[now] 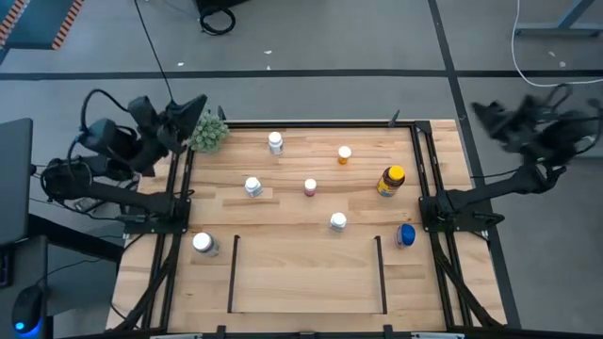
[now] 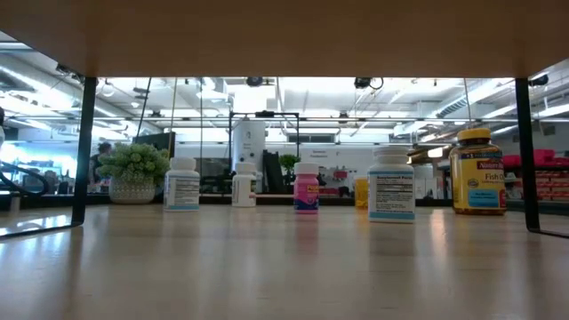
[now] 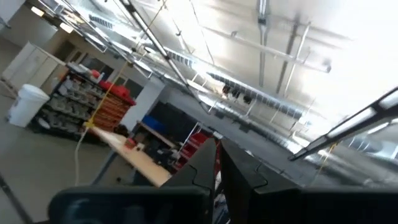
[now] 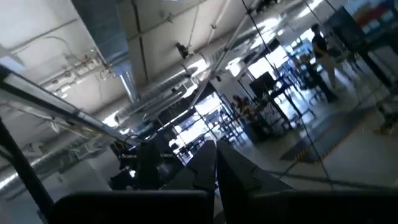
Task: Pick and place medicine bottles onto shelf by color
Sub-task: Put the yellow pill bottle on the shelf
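A: Starting at the left, we see the left gripper [image 1: 195, 111] raised off the table's far-left corner, fingers pressed together, holding nothing.

B: Just right of it we have the plant [image 1: 209, 133] on the far-left corner. Near the left edge, a white bottle [image 1: 203, 244] sits beside the shelf [image 1: 306, 303], outside its left rail.

A: Moving right, we count another white bottle [image 1: 252, 186] mid-table and one [image 1: 274, 142] by the far edge. Then the pink bottle [image 1: 310, 186] at centre.

B: We see a fourth white bottle [image 1: 337, 221] just beyond the shelf's open end, and the orange bottle [image 1: 344, 155] farther back.

A: Right again: the amber bottle [image 1: 391, 180], then the blue bottle [image 1: 406, 234] just outside the shelf's right rail. No bottle stands on the shelf.

B: Last, the right gripper [image 1: 487, 114] hangs off the far-right corner, fingers pressed together too, gripping nothing.
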Robot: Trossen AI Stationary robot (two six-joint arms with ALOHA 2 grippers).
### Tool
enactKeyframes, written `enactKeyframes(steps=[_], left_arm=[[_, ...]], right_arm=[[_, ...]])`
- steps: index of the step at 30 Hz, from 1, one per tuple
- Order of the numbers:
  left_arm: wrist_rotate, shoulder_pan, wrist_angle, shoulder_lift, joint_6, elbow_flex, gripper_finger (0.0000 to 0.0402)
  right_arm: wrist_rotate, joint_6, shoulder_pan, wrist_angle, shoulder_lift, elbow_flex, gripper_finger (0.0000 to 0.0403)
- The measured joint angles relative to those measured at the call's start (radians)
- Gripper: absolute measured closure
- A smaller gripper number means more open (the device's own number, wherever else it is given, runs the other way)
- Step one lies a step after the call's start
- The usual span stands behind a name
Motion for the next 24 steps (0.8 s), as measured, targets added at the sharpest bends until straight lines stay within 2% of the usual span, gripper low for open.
enactKeyframes(steps=[4,8,13,16,18,20,24], left_arm=[[0.000,0.000,0.004,0.036,-0.024,0.089,0.0370],[0.000,0.000,0.003,0.040,-0.029,0.143,0.0373],[-0.001,0.001,0.007,0.030,-0.029,0.173,0.0375],[-0.001,0.000,-0.023,0.026,0.049,0.182,0.0370],[0.006,-0.004,-0.158,0.021,0.102,0.195,0.0364],[0.025,-0.013,-0.378,0.020,0.069,0.217,0.0353],[0.095,-0.016,-0.801,0.037,0.041,0.252,0.0306]], right_arm=[[0.006,0.115,0.000,0.130,0.104,-0.084,0.0383],[0.010,0.174,0.000,0.162,0.234,-0.064,0.0383],[0.009,0.163,0.000,0.181,0.391,0.028,0.0383],[0.004,0.059,0.000,0.153,0.478,0.087,0.0383],[0.020,0.000,0.000,0.086,0.529,0.127,0.0383],[0.054,-0.013,0.000,0.007,0.578,0.164,0.0383],[0.064,0.068,0.000,-0.122,0.665,0.206,0.0383]])
